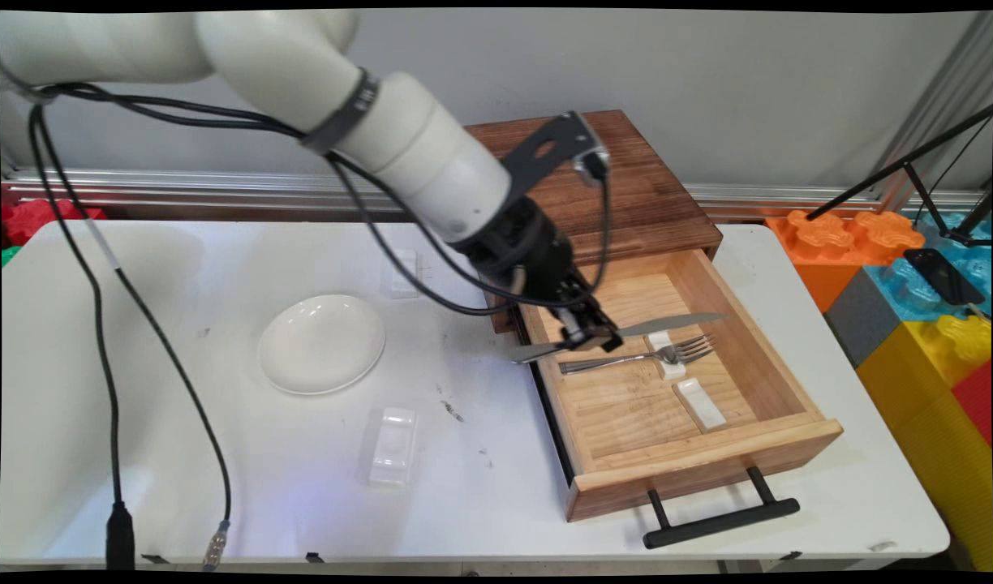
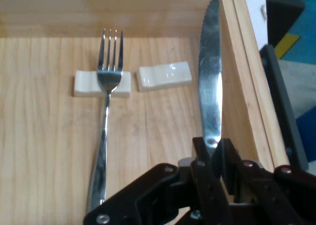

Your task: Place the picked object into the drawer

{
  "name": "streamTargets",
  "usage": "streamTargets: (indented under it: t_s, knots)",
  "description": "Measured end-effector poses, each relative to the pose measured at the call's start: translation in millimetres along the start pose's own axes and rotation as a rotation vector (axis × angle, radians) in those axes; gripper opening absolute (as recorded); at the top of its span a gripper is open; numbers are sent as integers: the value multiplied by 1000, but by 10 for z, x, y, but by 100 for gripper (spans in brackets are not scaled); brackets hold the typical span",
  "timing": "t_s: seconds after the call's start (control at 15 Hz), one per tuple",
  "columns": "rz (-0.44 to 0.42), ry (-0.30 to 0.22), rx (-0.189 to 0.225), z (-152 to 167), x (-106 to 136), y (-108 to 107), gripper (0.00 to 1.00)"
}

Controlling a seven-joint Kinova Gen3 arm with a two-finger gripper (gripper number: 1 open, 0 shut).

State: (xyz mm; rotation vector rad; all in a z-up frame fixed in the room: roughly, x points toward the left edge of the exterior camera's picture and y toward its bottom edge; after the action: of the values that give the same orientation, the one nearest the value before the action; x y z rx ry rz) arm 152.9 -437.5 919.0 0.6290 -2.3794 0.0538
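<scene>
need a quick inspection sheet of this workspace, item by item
surface: white table, small dark marks.
things: silver serrated knife held over the open wooden drawer; silver fork lying inside, its neck on a white ceramic rest; second white rest beside it.
clutter: white round plate; two clear plastic rests.
claw: black claw shut on knife.
cables: black cables hanging from arm.
surroundings: coloured foam blocks.

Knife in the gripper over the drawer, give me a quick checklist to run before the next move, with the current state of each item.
1. Gripper shut on knife: ok.
2. Knife held off the drawer floor: ok.
3. Empty rest uncovered: ok.
4. Fork lying on its own rest, apart from the blade: ok.
5. Blade clear of the drawer's side wall: cannot tell.
</scene>
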Motion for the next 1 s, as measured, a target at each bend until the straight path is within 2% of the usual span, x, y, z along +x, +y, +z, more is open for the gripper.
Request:
streamTargets:
  t_s: [0.47, 1.0]
  knots:
    - [-89, 11, 8, 502, 292, 15, 0]
    - [-107, 22, 12, 1024, 271, -8, 0]
